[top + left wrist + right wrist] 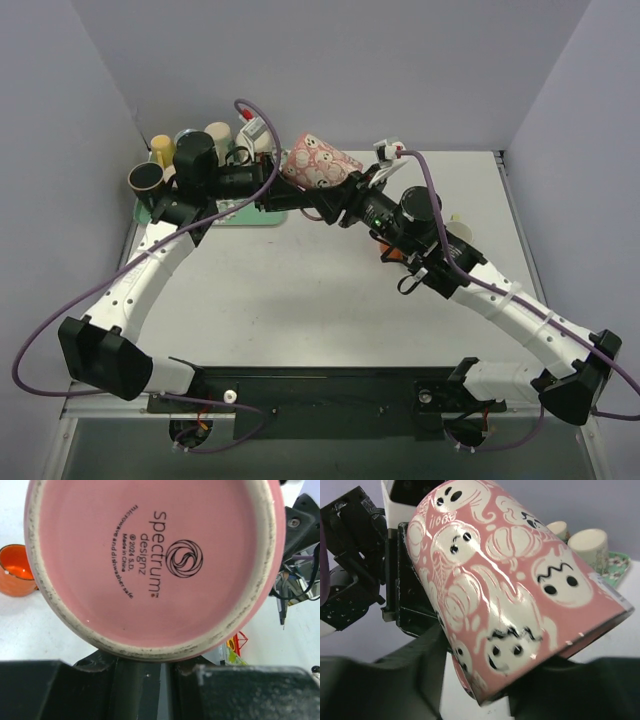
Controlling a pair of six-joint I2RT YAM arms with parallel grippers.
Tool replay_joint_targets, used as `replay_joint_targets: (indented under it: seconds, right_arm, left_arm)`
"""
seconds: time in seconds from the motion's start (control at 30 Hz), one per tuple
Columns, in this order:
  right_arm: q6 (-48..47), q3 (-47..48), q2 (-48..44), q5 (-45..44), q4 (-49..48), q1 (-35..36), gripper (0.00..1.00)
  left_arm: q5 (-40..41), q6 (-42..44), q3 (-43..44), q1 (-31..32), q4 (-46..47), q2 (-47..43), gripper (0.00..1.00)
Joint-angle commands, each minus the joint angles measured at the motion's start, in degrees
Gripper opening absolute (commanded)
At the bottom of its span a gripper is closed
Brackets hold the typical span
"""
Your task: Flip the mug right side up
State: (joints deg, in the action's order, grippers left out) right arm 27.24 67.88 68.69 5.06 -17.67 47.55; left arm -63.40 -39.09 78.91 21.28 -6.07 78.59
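Note:
The pink mug (318, 163) with white ghosts hangs tilted in the air at the back of the table, between both arms. In the left wrist view its pink base (155, 565) with printed lettering fills the frame. My left gripper (167, 690) sits just under it, fingers nearly together, and the part it grips is hidden. In the right wrist view the mug's wall (510, 590) slants down to its rim. My right gripper (495, 680) straddles that lower end, one finger (415, 665) against the outer wall and the other (585, 685) under the rim.
A green tray (240, 215) at the back left carries several cups, among them a brown one (146, 180) and a beige one (219, 135). An orange cup (17, 570) stands on the table below the mug. Walls close in the back and sides.

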Motion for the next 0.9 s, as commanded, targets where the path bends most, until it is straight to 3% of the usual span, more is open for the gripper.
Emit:
replay_joint_targets:
  seconds: [0.0, 0.07, 0.1, 0.13, 0.2, 0.23, 0.27, 0.3, 0.33, 0.4, 0.47, 0.57, 0.7, 0.87]
  right_arm:
    - [0.00, 3.40, 0.05, 4.35, -16.87, -0.09, 0.17]
    - [-0.26, 3.31, -0.74, 3.74, -15.21, -0.26, 0.00]
    - [-0.61, 3.31, -1.01, 3.38, -14.16, -0.35, 0.00]
    - [-1.74, 3.58, -1.79, 1.90, -10.84, -0.35, 0.00]
    - [-3.86, 4.97, -2.24, -2.06, -3.47, -0.44, 0.00]
    - [-5.52, 5.85, -2.15, -4.25, -0.03, -0.96, 0.00]
    - [-6.32, 7.69, -1.54, -4.79, 6.01, -1.14, 0.00]
    - [-7.81, 9.19, -0.93, -8.54, 10.33, -1.75, 0.00]
    - [-8.60, 11.90, 0.91, -9.36, 17.42, -1.93, 0.00]
    - [-9.93, 16.13, 4.94, -10.42, 28.18, -2.81, 0.00]
    - [-11.51, 20.35, 10.92, -10.16, 37.50, -3.43, 0.00]
    - [-12.74, 27.46, 21.88, -6.49, 50.06, -5.00, 0.00]
    - [-12.92, 32.30, 32.62, -2.17, 55.36, -6.59, 0.00]
    - [-15.37, 36.88, 41.78, -4.17, 58.62, -7.65, 0.00]
  left_arm:
    - [-9.73, -5.82, -1.84, 3.51, 11.78, 0.69, 0.00]
    - [-10.34, -4.16, -1.84, 3.16, 10.90, 0.86, 0.00]
    - [-10.00, -3.02, -1.40, 2.20, 8.20, 1.04, 0.00]
    - [-9.64, 0.56, -1.05, 1.67, 6.35, 1.39, 0.20]
    - [-6.67, 8.56, 0.09, -1.49, -7.92, 2.27, 0.50]
    - [-3.09, 16.16, 1.58, -4.11, -12.09, 3.06, 0.56]
    - [4.69, 20.33, 2.90, -6.40, -23.27, 3.59, 0.69]
    - [8.43, 28.64, 6.04, -7.21, -27.64, 4.90, 0.71]
    - [17.25, 31.85, 7.38, -8.43, -34.04, 5.34, 0.75]
    - [30.19, 36.97, 7.66, -10.19, -35.24, 5.52, 0.77]
    - [36.55, 40.57, 5.47, -12.12, -33.15, 4.82, 0.79]
    - [41.76, 44.44, 3.53, -14.07, -32.08, 4.99, 0.82]
    - [48.18, 47.43, 3.88, -17.05, -31.29, 7.89, 0.82]
    - [49.24, 49.19, 4.32, -23.02, -30.33, 10.97, 0.82]
